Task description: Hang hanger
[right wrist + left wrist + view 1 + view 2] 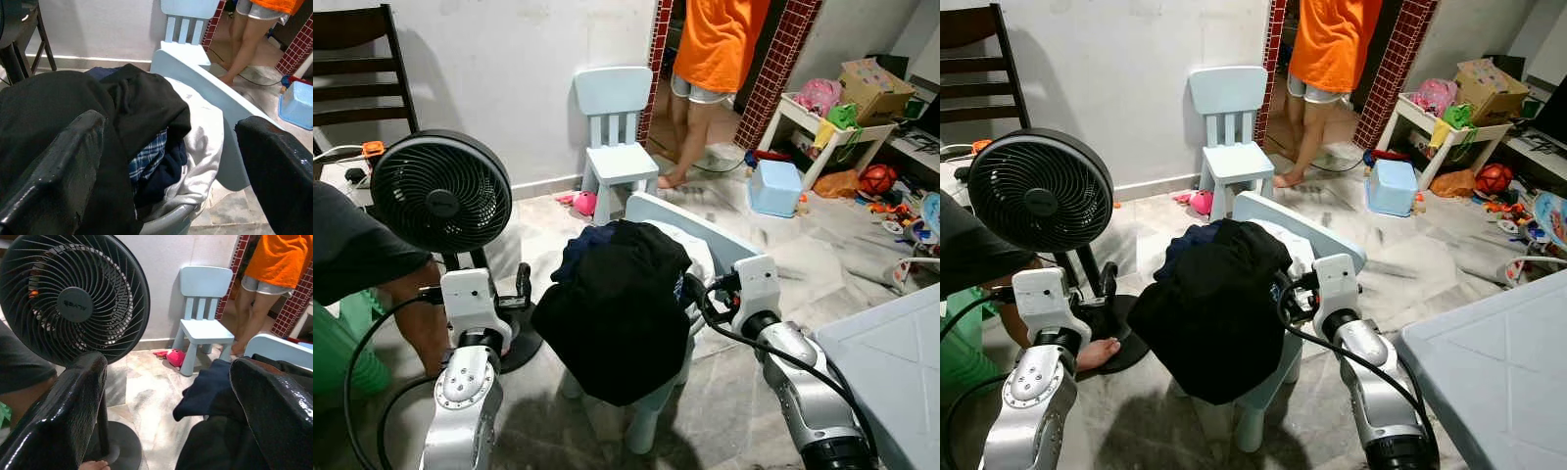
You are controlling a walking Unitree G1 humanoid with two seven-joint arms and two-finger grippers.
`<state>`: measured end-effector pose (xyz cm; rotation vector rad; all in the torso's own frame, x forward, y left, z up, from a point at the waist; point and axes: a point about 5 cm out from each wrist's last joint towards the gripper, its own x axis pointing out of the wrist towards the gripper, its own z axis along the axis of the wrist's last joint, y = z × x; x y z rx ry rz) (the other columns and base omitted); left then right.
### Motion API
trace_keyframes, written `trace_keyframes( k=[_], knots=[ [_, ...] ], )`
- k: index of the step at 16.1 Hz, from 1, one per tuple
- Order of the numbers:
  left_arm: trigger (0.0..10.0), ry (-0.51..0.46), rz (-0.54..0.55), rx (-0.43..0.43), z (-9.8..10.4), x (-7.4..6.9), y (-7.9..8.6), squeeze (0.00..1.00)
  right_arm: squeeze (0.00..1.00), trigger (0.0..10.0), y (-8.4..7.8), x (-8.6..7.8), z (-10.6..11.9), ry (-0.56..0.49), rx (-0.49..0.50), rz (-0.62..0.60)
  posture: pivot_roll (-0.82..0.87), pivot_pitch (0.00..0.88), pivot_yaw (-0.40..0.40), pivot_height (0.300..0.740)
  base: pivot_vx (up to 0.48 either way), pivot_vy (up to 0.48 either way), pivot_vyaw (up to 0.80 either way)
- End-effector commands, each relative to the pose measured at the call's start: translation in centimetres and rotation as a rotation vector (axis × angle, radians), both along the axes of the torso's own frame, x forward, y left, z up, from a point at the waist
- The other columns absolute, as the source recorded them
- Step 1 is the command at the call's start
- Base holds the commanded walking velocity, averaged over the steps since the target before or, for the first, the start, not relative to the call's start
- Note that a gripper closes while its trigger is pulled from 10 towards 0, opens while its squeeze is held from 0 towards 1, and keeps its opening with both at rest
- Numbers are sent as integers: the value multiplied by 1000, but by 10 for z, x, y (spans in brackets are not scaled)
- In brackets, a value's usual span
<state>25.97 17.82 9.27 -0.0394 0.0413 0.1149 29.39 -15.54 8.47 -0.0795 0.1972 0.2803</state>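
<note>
Scene: you are looking down at a pale blue child's chair [734,245] standing upright in front of the robot, with a heap of clothes [622,304] piled over it.
Clothes: a black garment [54,112] lies on top; under it you can make out a checked blue cloth [146,159] and a white cloth [200,142].
Hanger: you cannot see one anywhere in these pictures, so it may be buried in the heap or somewhere else; you cannot tell which.
Left gripper [522,289]: raised just to the left of the heap, fingers spread apart, holding nothing. Its wrist view looks past the heap's dark edge to the black fan [73,298].
Right gripper [171,171]: raised at the heap's right edge, fingers wide apart and empty, aimed straight into the clothes.
Key relation: the heap lies between your two grippers; the right one is the nearer and faces it squarely, so it looks the better arm for a first reach.
Long axis: unknown until a hanger shows.
Surroundings: a person in an orange top [720,39] stands behind a second small chair [615,137], well apart from the heap.
</note>
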Motion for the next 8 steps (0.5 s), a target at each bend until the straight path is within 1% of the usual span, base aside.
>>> trace_keyframes(
  k=[1, 2, 3, 5, 6, 8],
  knots=[
    [10000, -15, -6, -4, 5, 3, -2, 0, 0, 10000, 0, 2, 8, -27, 2, 4, 23, 0, -107, 740, 0, 0, 0],
    [10000, -14, -13, -17, 5, 3, -4, 0, 0, 10000, -2, 0, 11, -37, 6, 1, 12, 0, -105, 740, 0, 0, 0],
    [10000, -17, -20, -47, 5, 3, -9, 0, 0, 10000, -4, -2, 14, -50, 12, -3, 1, 0, -103, 740, 0, 0, 0],
    [10000, -27, -30, -67, 9, 1, -17, 0, 0, 10000, -9, -6, 16, -54, 4, -13, -21, 0, -100, 740, 0, 0, 0],
    [10000, -30, -19, -88, 11, -1, -18, 0, 0, 10000, -11, -8, 18, -59, 7, -23, -23, 0, -101, 740, 0, 0, 0],
    [10000, 4, -11, -107, 4, -7, -18, 0, 0, 10000, -15, -14, 18, -56, 5, -44, -36, 0, -104, 740, 0, 0, 0]
  ],
)
